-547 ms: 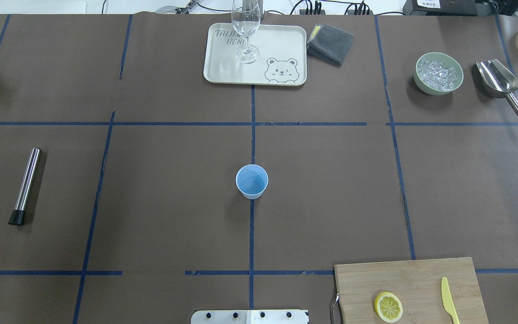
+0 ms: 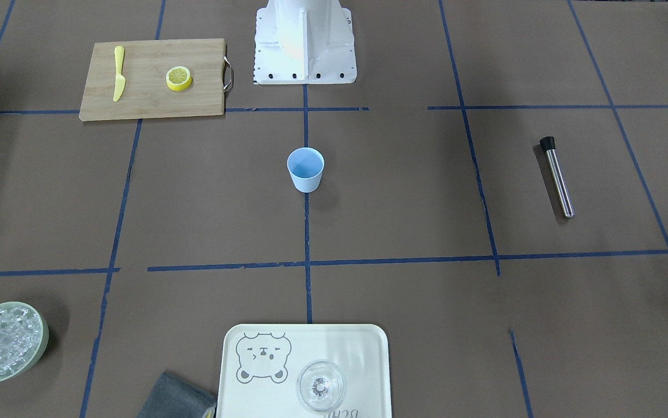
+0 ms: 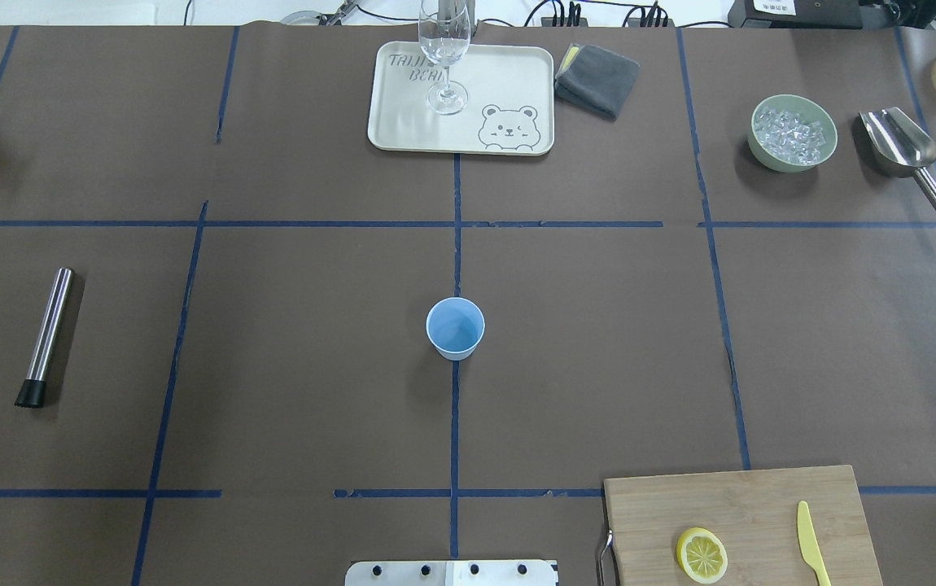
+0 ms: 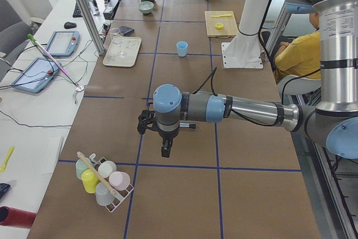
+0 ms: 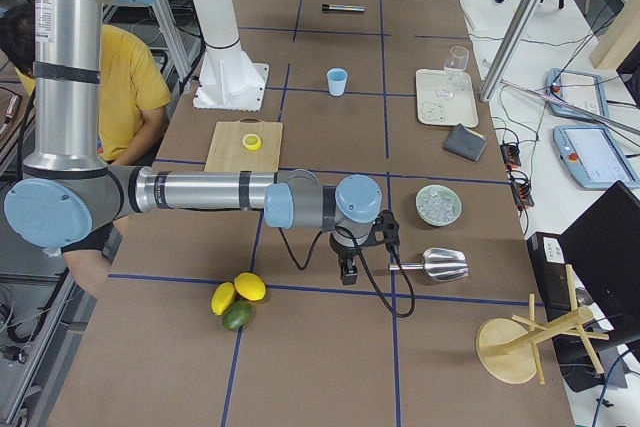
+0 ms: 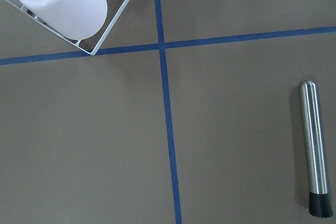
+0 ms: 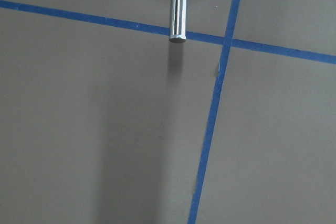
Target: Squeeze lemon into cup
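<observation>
While lemon (image 3: 702, 555) lies on board (image 3: 761, 496), cup (image 3: 455, 327) stands apart

The lemon is seen flat at near right, the cup upright mid-table. Whether left gripper (image 4: 166, 150) or right gripper (image 5: 347, 270) is open cannot be told

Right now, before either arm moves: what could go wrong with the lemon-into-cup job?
1. The lemon slice lies flat on the cutting board, so a grasp from above may scrape the wood or just push it.
2. The yellow knife lies on the same board; a wide approach could knock it.
3. The cup stands alone, unheld; a bump could tip it, and drips may miss its small mouth.
</observation>
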`<act>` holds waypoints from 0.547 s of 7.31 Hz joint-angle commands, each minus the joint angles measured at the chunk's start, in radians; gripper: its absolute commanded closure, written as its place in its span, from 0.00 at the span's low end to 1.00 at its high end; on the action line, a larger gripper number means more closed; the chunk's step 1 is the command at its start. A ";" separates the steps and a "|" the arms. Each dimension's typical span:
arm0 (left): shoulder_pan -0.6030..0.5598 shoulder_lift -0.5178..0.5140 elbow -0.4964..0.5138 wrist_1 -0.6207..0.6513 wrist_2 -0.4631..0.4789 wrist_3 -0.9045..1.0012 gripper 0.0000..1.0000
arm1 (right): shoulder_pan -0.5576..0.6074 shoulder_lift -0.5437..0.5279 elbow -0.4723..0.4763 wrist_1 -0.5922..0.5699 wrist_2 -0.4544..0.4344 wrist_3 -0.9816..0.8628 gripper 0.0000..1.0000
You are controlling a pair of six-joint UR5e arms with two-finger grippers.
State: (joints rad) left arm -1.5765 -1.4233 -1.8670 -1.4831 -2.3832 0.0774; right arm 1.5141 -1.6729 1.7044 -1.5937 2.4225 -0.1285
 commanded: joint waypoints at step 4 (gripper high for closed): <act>0.001 0.001 -0.003 -0.003 -0.001 0.002 0.00 | -0.050 -0.013 0.078 0.032 0.115 0.211 0.00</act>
State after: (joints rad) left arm -1.5755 -1.4212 -1.8687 -1.4847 -2.3842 0.0797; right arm 1.5001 -1.6821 1.7352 -1.5846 2.5153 -0.0477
